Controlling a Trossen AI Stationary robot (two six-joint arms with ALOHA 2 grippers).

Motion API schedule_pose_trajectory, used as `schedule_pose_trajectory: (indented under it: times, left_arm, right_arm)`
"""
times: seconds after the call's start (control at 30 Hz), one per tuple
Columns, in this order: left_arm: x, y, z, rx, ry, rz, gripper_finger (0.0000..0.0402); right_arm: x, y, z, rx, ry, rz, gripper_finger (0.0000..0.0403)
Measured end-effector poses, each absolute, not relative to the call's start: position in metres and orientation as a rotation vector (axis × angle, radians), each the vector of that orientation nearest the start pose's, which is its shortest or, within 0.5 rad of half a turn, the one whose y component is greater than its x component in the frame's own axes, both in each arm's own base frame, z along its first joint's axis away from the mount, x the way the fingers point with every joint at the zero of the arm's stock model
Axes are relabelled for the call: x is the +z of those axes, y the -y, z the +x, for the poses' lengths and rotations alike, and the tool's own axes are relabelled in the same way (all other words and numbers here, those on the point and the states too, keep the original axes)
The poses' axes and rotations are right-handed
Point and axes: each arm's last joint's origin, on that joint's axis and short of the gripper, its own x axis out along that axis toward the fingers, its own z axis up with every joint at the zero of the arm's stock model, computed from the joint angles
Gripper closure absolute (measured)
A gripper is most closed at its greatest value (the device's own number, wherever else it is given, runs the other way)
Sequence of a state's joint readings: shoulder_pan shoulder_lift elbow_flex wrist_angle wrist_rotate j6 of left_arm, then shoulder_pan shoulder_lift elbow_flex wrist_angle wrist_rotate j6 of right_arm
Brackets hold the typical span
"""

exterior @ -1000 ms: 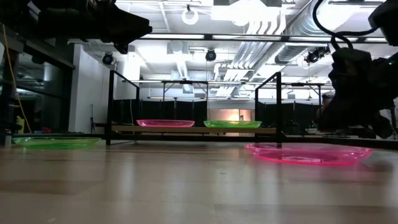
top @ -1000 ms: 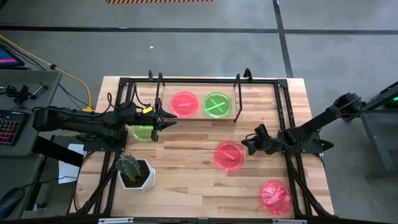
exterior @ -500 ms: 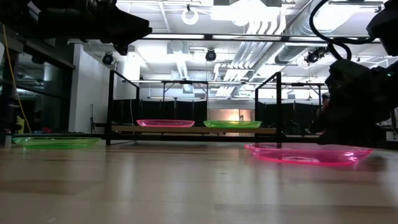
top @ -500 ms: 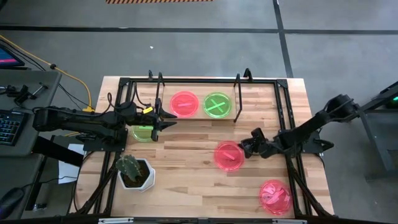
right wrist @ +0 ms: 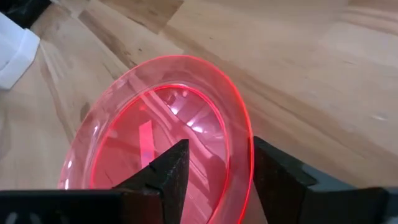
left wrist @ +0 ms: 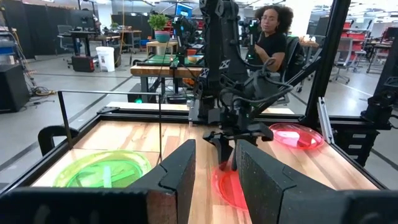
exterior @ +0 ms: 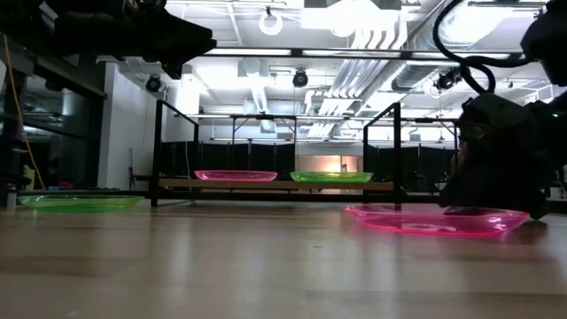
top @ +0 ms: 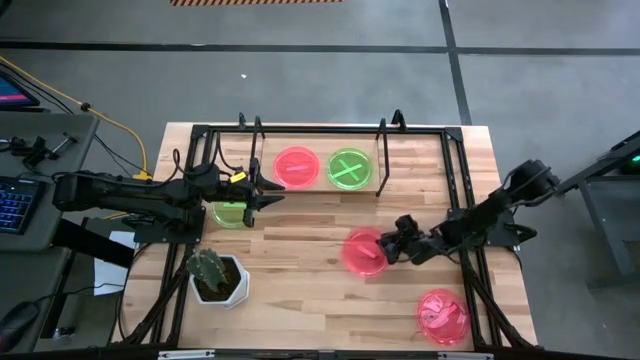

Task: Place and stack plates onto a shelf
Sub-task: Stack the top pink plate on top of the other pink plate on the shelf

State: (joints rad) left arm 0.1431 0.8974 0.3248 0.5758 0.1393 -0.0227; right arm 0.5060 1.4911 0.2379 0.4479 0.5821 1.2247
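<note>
Right hand [top: 388, 246] open astride pink plate's [top: 364, 251] rim.

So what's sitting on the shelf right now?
On the shelf two plates lie side by side: a pink plate and a green plate. Neither is stacked. The left gripper hangs at the shelf's front edge and covers a small part of the board.

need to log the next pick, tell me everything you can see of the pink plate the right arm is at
The pink plate is round, shallow, see-through plastic with a pink strip inside. It lies flat on the bare table, mid-table, in front of the shelf. The right gripper is open, its fingers straddling the plate's rim. Nothing else touches it.
</note>
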Motion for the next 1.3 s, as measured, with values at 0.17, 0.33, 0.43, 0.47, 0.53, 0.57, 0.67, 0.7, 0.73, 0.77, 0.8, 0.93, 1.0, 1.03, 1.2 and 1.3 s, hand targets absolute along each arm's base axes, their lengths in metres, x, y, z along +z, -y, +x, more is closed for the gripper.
schedule_pose_trajectory:
  times: [0.17,0.33,0.43,0.47,0.53,0.57,0.67,0.7,0.73,0.77,0.8,0.93,1.0,1.03,1.2,1.3]
  left_arm:
    - [0.228,-0.023,0.189,0.004,0.001,-0.023,0.0296]
    - [0.228,-0.023,0.189,0.004,0.001,-0.016,0.0296]
    - [0.228,-0.023,0.189,0.004,0.001,0.01,0.0296]
    - [0.228,-0.023,0.189,0.004,0.001,0.009,0.0296]
    - [0.228,-0.023,0.189,0.004,0.004,0.005,0.0296]
    - [0.228,-0.023,0.189,0.004,0.006,0.005,0.0296]
    - [0.228,-0.023,0.189,0.004,0.009,0.005,0.0296]
    - [0.228,-0.023,0.189,0.004,0.009,0.005,0.0296]
    - [0.228,-0.023,0.189,0.004,0.009,0.005,0.0296]
    - [0.228,-0.023,0.189,0.004,0.009,0.005,0.0296]
    - [0.228,-0.023,0.189,0.004,0.01,0.005,0.0296]
    - [0.229,-0.023,0.189,0.004,0.015,0.006,0.0296]
    - [0.229,-0.023,0.189,0.004,0.015,0.006,0.0296]
    - [0.229,-0.023,0.189,0.004,0.015,0.009,0.0296]
    - [0.229,-0.023,0.189,0.004,0.014,0.014,0.0296]
    - [0.229,-0.023,0.189,0.004,0.014,0.014,0.0296]
  right_arm:
    - [0.081,-0.087,0.19,-0.499,-0.58,0.717,0.028]
    - [0.081,-0.087,0.19,-0.507,-0.605,0.739,0.0385]
    - [0.086,-0.087,0.191,-0.461,-0.633,0.794,0.039]
    - [0.088,-0.087,0.192,-0.44,-0.644,0.818,0.0394]
    - [0.094,-0.086,0.193,-0.389,-0.658,0.862,0.04]
    - [0.097,-0.085,0.194,-0.366,-0.671,0.89,0.04]
    - [0.105,-0.079,0.197,-0.318,-0.676,0.949,0.0402]
    - [0.107,-0.077,0.198,-0.307,-0.677,0.96,0.0402]
    - [0.108,-0.075,0.199,-0.299,-0.677,0.971,0.0402]
    - [0.109,-0.072,0.2,-0.289,-0.679,0.981,0.0402]
    - [0.11,-0.07,0.201,-0.282,-0.684,0.989,0.0403]
    - [0.11,-0.06,0.205,-0.271,-0.705,1.014,0.0403]
    - [0.109,-0.057,0.205,-0.286,-0.706,1.01,0.0403]
    - [0.109,-0.055,0.205,-0.294,-0.705,1.01,0.0403]
    - [0.115,-0.053,0.207,-0.203,-0.719,1.046,0.0403]
    - [0.129,-0.055,0.206,-0.128,-0.68,1.074,0.0403]
